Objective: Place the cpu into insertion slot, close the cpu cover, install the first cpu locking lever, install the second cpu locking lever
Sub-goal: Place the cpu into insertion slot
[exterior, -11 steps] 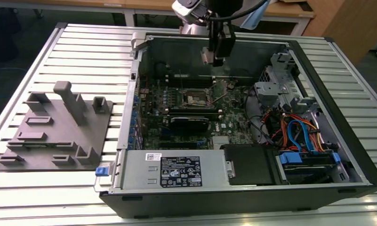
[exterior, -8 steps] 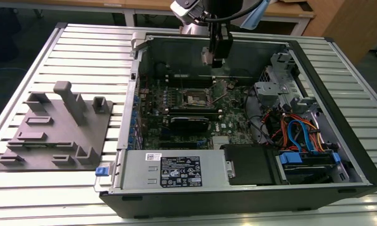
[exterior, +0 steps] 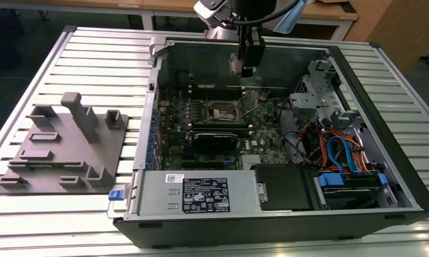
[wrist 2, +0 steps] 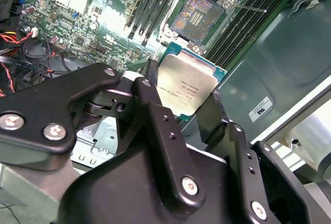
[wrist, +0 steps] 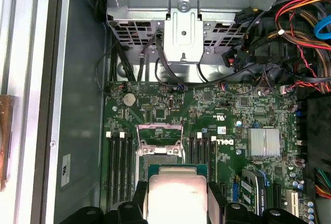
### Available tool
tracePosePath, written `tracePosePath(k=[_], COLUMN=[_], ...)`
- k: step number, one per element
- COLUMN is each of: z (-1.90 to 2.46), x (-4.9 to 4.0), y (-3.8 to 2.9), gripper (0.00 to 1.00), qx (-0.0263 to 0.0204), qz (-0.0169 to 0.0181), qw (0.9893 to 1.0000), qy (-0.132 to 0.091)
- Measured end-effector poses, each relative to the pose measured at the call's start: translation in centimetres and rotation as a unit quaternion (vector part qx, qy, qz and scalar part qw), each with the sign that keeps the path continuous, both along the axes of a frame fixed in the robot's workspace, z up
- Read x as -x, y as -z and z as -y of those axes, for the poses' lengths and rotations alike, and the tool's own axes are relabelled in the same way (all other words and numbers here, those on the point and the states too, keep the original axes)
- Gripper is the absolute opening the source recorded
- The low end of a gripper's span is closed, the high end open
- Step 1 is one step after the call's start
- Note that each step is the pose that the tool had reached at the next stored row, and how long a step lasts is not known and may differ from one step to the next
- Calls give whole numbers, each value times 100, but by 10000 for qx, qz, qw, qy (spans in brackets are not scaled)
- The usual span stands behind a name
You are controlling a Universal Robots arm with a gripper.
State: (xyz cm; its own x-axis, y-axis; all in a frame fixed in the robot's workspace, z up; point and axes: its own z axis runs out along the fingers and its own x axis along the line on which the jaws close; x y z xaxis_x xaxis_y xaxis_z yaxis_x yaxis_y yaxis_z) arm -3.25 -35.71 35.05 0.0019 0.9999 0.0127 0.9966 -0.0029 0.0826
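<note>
Jaws of gripper point(exterior: 246, 65) are closed partway on cpu point(wrist 2: 187, 81), pinching two opposite edges w/ the metal top facing the wrist cams, prob. so the contact side stays untouched. Cpu hangs inside pc case point(exterior: 271, 227), above motherboard point(wrist: 217, 105), near but apart from insertion slot point(wrist 2: 199, 14). Slot's centre lies exposed; cpu cover point(wrist: 159, 131) looks hinged back, i.e. chip not yet seated.

Matte black end effector point(wrist 2: 183, 92), jointed linkage fingers point(wrist 2: 155, 125), silver socket-head screws point(wrist 2: 190, 184), silver-grey arm point(exterior: 212, 13) with black cable point(exterior: 271, 17)
</note>
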Motion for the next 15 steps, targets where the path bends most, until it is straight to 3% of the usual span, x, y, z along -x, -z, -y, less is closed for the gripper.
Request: tracePosePath(k=[5,11,15], z=[0,1,0], x=[0,1,18], y=[2,8,25], gripper=[54,54,54], qx=[-1,0,-10], qz=[1,0,0], qw=[10000,9987,9989], qy=[46,519,459])
